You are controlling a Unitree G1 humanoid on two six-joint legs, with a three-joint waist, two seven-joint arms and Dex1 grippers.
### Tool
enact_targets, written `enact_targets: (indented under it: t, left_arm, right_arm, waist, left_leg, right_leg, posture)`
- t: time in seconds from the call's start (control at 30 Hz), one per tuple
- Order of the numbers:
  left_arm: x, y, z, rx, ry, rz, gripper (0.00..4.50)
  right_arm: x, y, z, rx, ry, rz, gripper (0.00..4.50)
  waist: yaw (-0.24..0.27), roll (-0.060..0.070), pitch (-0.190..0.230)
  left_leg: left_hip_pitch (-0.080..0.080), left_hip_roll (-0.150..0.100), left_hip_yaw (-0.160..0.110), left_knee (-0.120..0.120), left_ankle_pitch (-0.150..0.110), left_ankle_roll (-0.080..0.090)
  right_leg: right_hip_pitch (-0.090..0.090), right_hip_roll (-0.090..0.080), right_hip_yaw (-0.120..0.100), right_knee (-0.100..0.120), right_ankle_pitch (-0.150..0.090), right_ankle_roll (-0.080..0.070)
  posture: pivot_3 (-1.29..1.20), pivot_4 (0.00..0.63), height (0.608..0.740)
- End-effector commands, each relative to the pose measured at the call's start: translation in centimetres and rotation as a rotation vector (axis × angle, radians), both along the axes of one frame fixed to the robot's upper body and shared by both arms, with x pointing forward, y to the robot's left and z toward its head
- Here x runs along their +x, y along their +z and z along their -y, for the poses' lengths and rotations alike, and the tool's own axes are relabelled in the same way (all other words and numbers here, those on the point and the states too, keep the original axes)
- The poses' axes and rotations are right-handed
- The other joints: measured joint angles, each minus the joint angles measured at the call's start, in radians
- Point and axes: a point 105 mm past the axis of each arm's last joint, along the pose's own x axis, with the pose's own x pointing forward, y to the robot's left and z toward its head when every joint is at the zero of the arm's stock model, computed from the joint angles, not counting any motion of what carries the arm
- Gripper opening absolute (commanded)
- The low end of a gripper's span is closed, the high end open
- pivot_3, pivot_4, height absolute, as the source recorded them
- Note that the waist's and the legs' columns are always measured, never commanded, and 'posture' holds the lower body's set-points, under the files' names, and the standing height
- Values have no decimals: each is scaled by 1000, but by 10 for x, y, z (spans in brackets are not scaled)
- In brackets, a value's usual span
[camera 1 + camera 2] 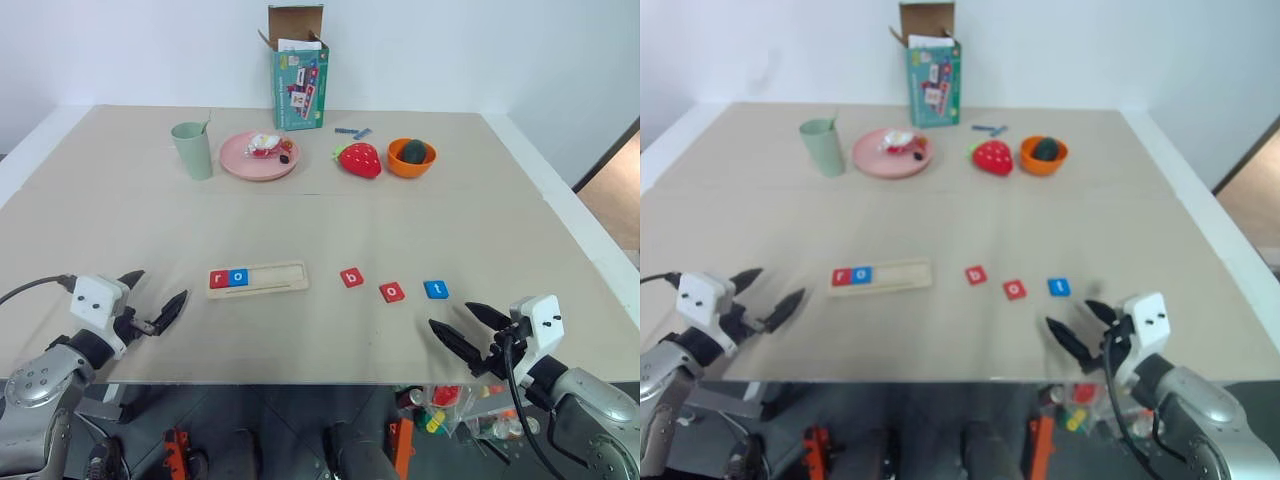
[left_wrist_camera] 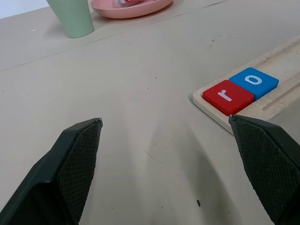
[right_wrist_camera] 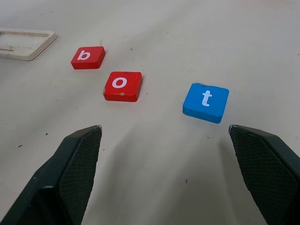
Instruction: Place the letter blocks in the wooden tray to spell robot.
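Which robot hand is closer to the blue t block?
Right. The right gripper hovers open just in front of the blue t block; the left gripper sits far across, beyond the wooden tray.

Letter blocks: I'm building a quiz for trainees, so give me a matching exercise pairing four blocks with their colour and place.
Things:
1. r block
2. b block
3. t block
4. o block beside the r

Descriptions:
A. blue, loose on the table
B. red, in the wooden tray
C. blue, in the wooden tray
D. red, loose on the table

Pairs: 1-B, 2-D, 3-A, 4-C
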Motion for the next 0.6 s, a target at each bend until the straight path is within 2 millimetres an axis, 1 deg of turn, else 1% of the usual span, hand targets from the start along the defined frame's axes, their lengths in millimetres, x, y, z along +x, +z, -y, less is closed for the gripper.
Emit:
enact_targets:
  t: [0.03, 0.13, 0.2, 0.27, 0.37, 0.47, 0.6]
  left_arm:
    - [2, 9, 1, 6, -3, 36, 4500]
    - [1, 7, 13, -31, -51, 7, 4500]
    - [0, 7, 14, -28, -63, 0, 4500]
    - [-1, 7, 14, -29, -70, -4, 4500]
    - [-3, 4, 10, -27, -78, -11, 4500]
    - [-3, 2, 9, -6, -116, -13, 4500]
    - [-3, -1, 11, 31, -196, -33, 4500]
  right_arm:
    - [1, 11, -6, -32, 26, 49, 4481]
    - [3, 10, -10, -39, 32, 54, 4481]
    - [3, 9, -10, -40, 34, 54, 4481]
    - [2, 8, -11, -44, 38, 52, 4481]
    - [3, 8, -12, -46, 44, 55, 4481]
    - [3, 10, -13, -45, 61, 71, 4481]
    - [2, 17, -23, -44, 155, 100, 4481]
  waist:
    - [0, 0, 0]
    - [0, 0, 0]
    - [0, 0, 0]
    - [0, 0, 0]
    - [0, 0, 0]
    - [0, 0, 0]
    - [0, 0, 0]
  left_leg:
    - [0, 0, 0, 0, 0, 0]
    - [0, 0, 0, 0, 0, 0]
    - [0, 0, 0, 0, 0, 0]
    - [0, 0, 0, 0, 0, 0]
    - [0, 0, 0, 0, 0, 0]
    - [0, 0, 0, 0, 0, 0]
    - [0, 0, 0, 0, 0, 0]
  right_leg:
    - [0, 0, 0, 0, 0, 0]
    - [0, 0, 0, 0, 0, 0]
    - [0, 0, 0, 0, 0, 0]
    - [0, 0, 0, 0, 0, 0]
    - [0, 0, 0, 0, 0, 0]
    - [0, 1, 0, 0, 0, 0]
    - [0, 1, 0, 0, 0, 0]
  posture:
    - [0, 150, 740]
    - [0, 150, 740]
    - [0, 150, 740]
    - [0, 150, 740]
    - [0, 150, 740]
    - [0, 150, 740]
    - [0, 150, 740]
